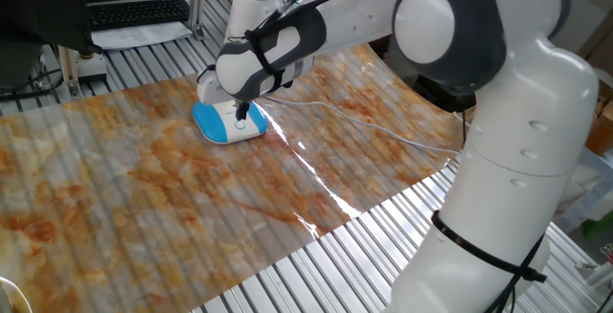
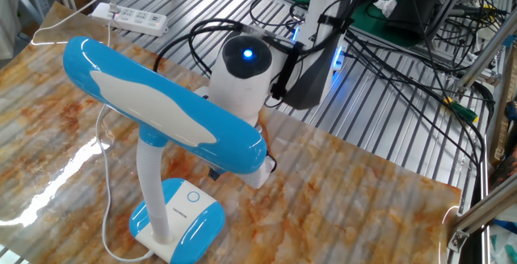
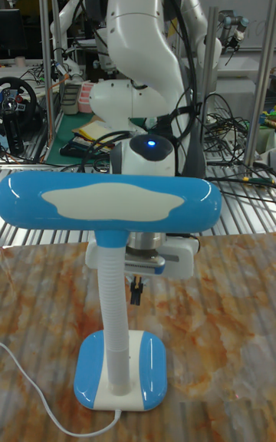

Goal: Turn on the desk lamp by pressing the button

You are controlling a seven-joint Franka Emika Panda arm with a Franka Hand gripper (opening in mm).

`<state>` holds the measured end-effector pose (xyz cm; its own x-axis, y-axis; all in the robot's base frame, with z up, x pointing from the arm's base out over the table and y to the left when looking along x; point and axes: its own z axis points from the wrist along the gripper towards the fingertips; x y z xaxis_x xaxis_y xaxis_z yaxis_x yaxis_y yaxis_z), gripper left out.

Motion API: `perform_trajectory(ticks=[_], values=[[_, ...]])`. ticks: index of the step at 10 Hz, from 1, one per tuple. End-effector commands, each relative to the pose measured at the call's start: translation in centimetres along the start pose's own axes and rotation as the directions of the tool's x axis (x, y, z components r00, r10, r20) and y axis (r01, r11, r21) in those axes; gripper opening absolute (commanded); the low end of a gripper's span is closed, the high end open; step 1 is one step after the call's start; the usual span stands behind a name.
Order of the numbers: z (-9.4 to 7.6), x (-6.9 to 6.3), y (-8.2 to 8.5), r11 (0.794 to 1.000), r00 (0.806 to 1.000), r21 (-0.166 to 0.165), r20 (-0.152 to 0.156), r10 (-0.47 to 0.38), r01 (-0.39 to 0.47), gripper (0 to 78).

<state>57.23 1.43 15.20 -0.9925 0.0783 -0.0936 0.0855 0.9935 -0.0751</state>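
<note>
Gripper (image 1: 242,114) low over desk lamp (image 1: 229,122) base.
Lamp stands upright on marbled mat (image 1: 144,189); fingertips just above its white top. Finger gap: none, gripper shut.

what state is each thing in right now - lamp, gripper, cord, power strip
desk lamp: upright on its base, head not visibly lit
gripper: low over the lamp base, shut, contact not visible
cord: slack across the mat
power strip: flat on the slatted table, beyond the mat
</note>
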Motion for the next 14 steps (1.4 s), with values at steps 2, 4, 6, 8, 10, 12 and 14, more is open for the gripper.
perform_trajectory(ticks=[2,4,6,8,10,12,14], values=[[1.1,-1.2,-1.0,1.000,1.000,-0.004,0.000,-0.012,0.012,0.0],[1.8,-1.6,-1.8,1.000,1.000,-0.013,-0.003,-0.019,0.019,0.0],[3.0,-1.8,-1.7,1.000,1.000,-0.018,-0.004,-0.007,0.007,0.0],[3.8,-1.7,-1.6,1.000,1.000,-0.019,0.001,-0.007,0.007,0.0],[4.1,-1.7,-1.5,1.000,1.000,-0.019,0.005,-0.010,0.010,0.0],[4.2,-1.7,-1.5,1.000,1.000,-0.020,0.010,-0.003,0.003,0.0],[4.3,-1.7,-1.6,1.000,1.000,-0.021,0.015,0.006,-0.006,0.0]])
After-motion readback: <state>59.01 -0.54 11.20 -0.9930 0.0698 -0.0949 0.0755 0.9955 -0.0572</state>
